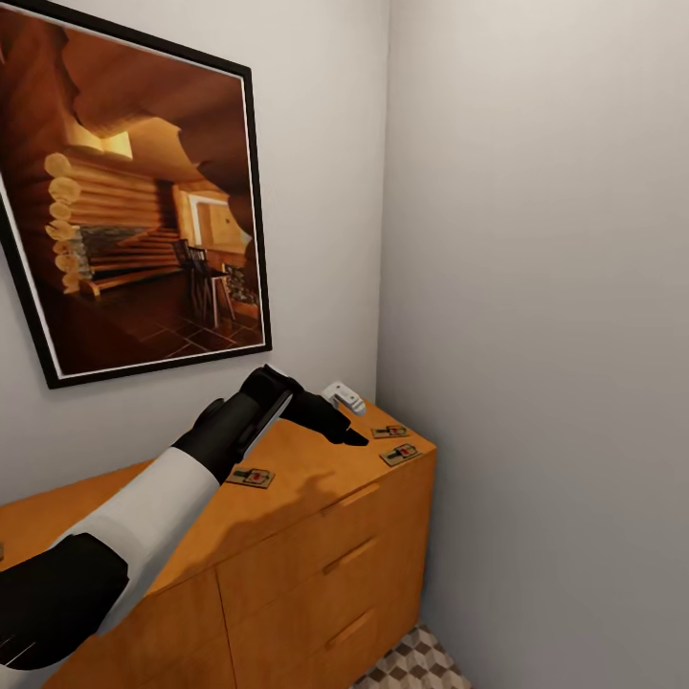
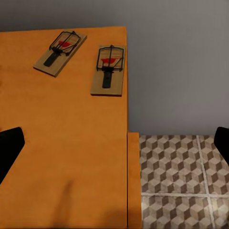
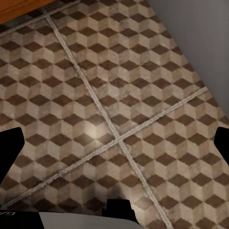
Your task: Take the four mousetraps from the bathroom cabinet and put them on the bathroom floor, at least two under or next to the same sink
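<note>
On top of the cabinet [image 1: 316,498], near its wall-side corner, we see two mousetraps [image 2: 109,69] lying flat side by side, a third [image 1: 252,477] further left beside our left arm. Our left gripper [image 1: 349,435] hovers well above the cabinet, still short of them, fingers spread apart. Our right gripper [image 3: 114,143], also apart, faces the bathroom floor [image 3: 119,95].

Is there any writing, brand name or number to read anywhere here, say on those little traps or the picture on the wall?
None can be read.
The mousetraps on the cabinet carry a red mark, no legible letters.
The framed picture shows a log room, no caption.
A pale mark at the right wrist view's edge is too cut off to read.
</note>
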Tool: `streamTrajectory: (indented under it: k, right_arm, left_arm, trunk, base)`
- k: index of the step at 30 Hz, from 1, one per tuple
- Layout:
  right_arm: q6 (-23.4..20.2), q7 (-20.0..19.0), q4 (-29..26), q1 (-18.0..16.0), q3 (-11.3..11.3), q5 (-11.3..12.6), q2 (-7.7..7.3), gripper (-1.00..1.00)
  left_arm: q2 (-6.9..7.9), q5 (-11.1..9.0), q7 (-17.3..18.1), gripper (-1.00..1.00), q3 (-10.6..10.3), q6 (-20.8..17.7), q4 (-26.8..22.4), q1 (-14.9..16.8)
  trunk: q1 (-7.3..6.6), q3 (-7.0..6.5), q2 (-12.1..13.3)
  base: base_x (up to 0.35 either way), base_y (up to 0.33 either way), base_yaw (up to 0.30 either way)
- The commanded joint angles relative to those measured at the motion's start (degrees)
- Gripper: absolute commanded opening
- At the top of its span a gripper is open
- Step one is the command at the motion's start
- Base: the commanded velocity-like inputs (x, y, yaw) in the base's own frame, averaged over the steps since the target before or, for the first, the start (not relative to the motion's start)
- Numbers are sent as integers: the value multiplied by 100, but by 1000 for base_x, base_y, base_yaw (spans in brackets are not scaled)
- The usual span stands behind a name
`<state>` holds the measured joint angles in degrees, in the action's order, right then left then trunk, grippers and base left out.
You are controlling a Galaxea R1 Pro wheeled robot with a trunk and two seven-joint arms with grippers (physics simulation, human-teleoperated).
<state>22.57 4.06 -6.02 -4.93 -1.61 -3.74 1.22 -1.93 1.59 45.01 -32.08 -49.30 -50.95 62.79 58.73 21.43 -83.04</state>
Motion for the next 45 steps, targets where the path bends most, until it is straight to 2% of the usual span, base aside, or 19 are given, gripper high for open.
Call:
streamTrajectory:
  k: [1,32,45]
  right_arm:
    - [11,42,4,-2,-15,-39,1,100]
    - [11,34,4,-5,-18,-39,1,100]
    - [11,25,4,-5,-24,-39,1,100]
  left_arm:
    - [-4,38,1,100,1,-40,-3,5]
    - [-95,79,-71,100,0,-62,-11,5]
    - [-97,70,-64,100,0,-62,6,5]
  trunk:
    - [0,7,-4]
    - [0,8,-4]
    - [0,73,-4]
  base:
    - [0,0,0]
    - [0,0,0]
    - [0,0,0]
